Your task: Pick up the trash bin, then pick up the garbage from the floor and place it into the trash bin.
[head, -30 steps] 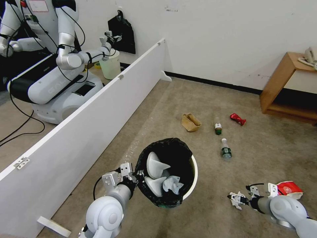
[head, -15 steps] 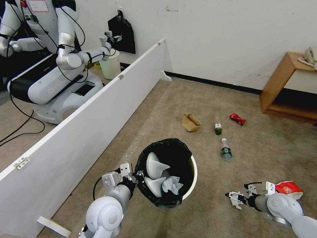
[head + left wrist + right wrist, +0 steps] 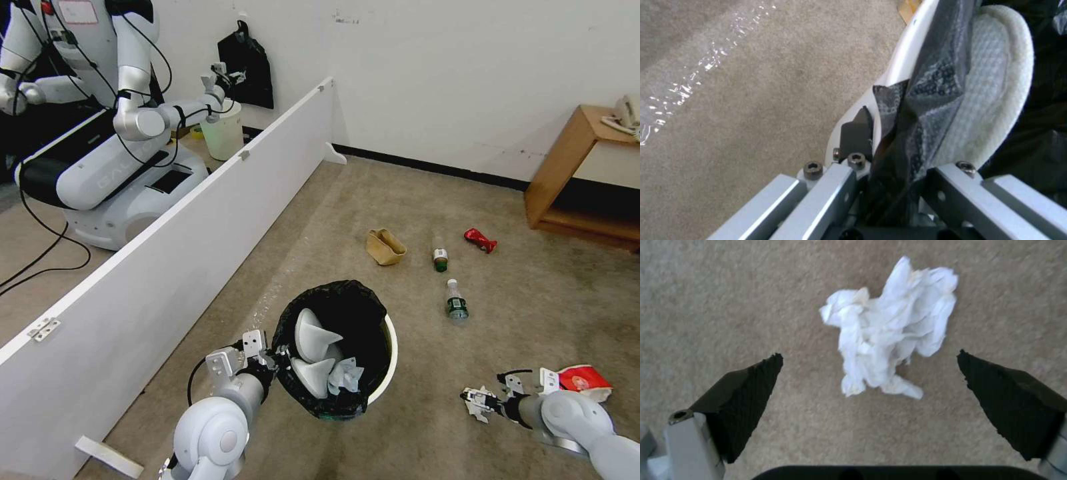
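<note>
From the head view we see the trash bin [image 3: 390,347], white with a black bag over its rim, held off to our left front by the left gripper [image 3: 275,352], which is clamped on the left rim. Two white slippers [image 3: 312,333] and a blue mask [image 3: 343,377] lie inside. On the carpet beyond sit a tan paper bag [image 3: 385,247], two bottles [image 3: 457,301], and a red wrapper [image 3: 480,239]. The right gripper [image 3: 475,402] hangs low over the floor, with the snack packet [image 3: 583,380] just behind its arm.

In the left wrist view the fingers [image 3: 856,133] pinch the bin wall and liner, a slipper [image 3: 996,83] pressing inside.

In the right wrist view the pads [image 3: 746,390] stand wide apart, empty, with the crumpled tissue [image 3: 889,326] between and ahead of them; whether they touch the carpet we can't quite tell.
</note>
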